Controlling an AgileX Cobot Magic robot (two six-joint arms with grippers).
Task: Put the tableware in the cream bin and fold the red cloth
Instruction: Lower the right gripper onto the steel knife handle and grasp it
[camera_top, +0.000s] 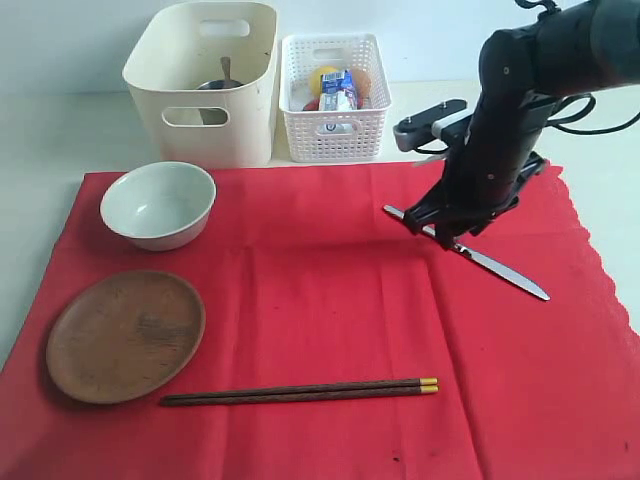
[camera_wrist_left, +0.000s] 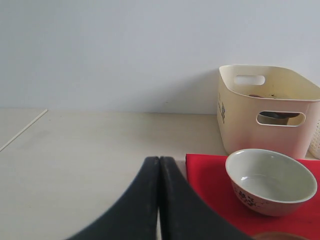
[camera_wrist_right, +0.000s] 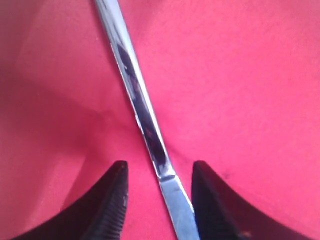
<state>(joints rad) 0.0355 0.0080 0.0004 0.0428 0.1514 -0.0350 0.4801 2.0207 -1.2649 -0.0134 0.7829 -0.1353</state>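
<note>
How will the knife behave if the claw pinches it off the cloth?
Probably stiff: the knife reads as one straight steel strip. Likely slippery, given its mirror polish. It lies flat and thin on the soft cloth, so the open right claw may bunch fabric.

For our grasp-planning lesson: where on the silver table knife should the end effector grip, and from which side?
Near the handle-blade junction, straight down from above. The knife lies flat on the red cloth, so only its thin long edges offer purchase; jaws should straddle it crosswise, as the open right end effector does.
</note>
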